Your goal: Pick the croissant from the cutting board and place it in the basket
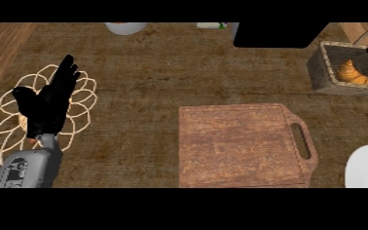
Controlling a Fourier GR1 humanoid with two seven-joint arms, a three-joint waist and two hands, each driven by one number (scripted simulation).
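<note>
Lying inside the square woven wicker basket point(325, 73) beyond the bare brown wooden cutting board point(241, 146), the golden curved croissant point(351, 73) is being left untouched while the black left hand point(49, 101) is being held open, fingers straight.

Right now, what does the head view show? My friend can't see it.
A croissant lies in a basket at the counter's far right, and the cutting board in the middle has nothing on it. The left robot hand rests open at the left, over a wire trivet.
</note>
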